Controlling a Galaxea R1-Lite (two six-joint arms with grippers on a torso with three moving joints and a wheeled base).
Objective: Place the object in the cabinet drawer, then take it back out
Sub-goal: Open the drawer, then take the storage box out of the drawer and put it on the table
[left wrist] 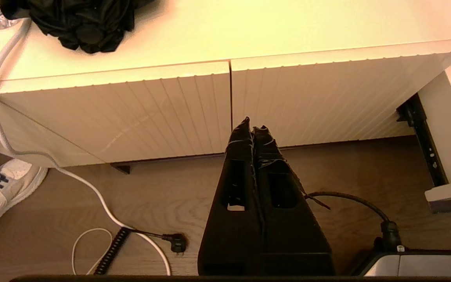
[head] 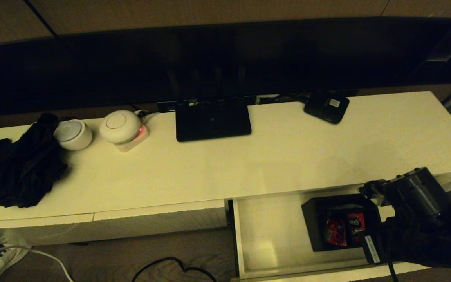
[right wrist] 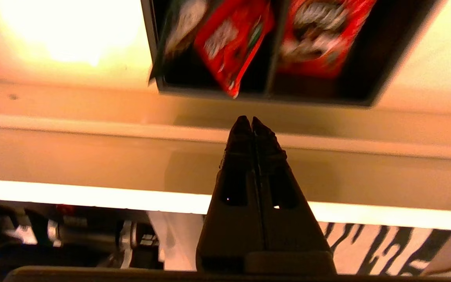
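The right gripper had its fingers pressed together, holding nothing, and hovered over the front edge of the open drawer, just short of the box. The box sat inside the drawer, on its right side, with red-and-white packets in its compartments. Taking it back out would probably call for the fingers to part first, straddle the near wall of the box, pinch it firmly, and lift straight up so the packets stay put. The left gripper, likewise closed and empty, hung parked before the shut ribbed drawer fronts. In the head view the right arm covered the box's right side, and the packets were blurred in the wrist view.
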